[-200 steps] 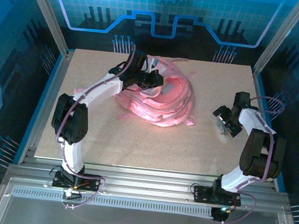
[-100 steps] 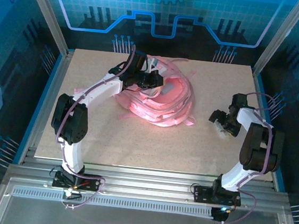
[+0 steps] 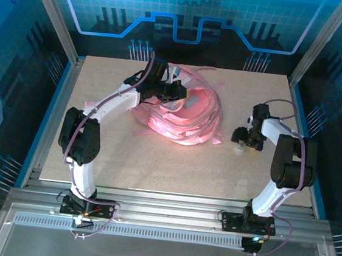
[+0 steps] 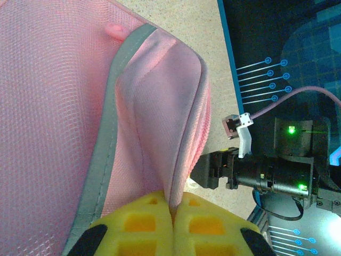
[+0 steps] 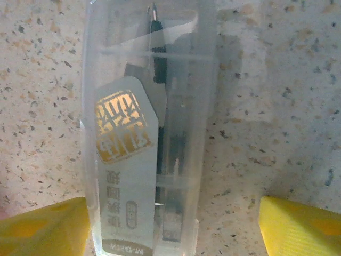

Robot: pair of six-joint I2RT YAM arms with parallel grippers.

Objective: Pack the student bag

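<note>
Pink soft fabric: the bag (image 3: 182, 111) is slumped at the far middle of the desk (image 3: 155, 163), a seam pinched by the clenched left fingers (image 4: 144, 224). Light and floppy, it is judged best held at seams. A clear case (image 5: 144, 133) is straddled by the released right fingers (image 5: 42, 224).

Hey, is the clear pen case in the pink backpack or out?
Out: the clear case lies flat on the table, inside the open right gripper, apart from the backpack.
</note>
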